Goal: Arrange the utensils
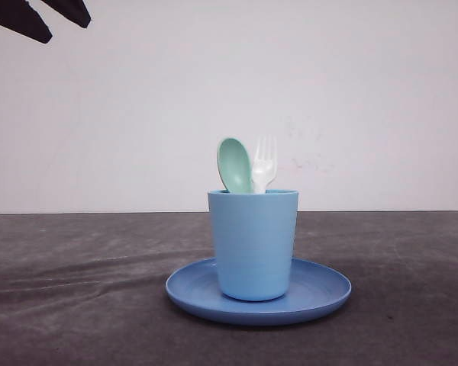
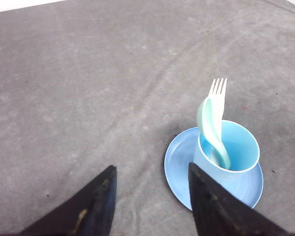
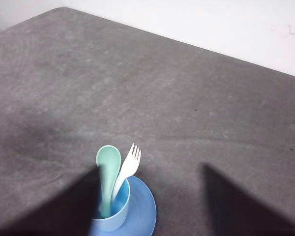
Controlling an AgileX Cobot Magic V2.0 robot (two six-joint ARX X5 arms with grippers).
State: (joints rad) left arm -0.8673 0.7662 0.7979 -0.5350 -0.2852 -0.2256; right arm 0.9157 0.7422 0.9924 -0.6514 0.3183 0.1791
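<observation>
I found the mint-green spoon and the white fork standing side by side, heads up, inside the light blue cup, the spoon bowl to the left of the fork tines in the front view and just beside them. The cup stood upright on the round blue plate, near its middle. I could read no brand, label or writing on any piece. The plate sat on a dark grey, cloth-like table surface marked with faint pale creases and a few dark specks; behind it rose a plain off-white wall carrying faint scuff marks. In the left wrist view the left gripper hung above the table with its black fingers well apart and nothing between them, the plate and cup near the one finger; dark parts of an arm also showed at the front view's upper left corner. In the right wrist view the right gripper appeared as two blurred dark shapes, spread apart and empty, above the cup.
</observation>
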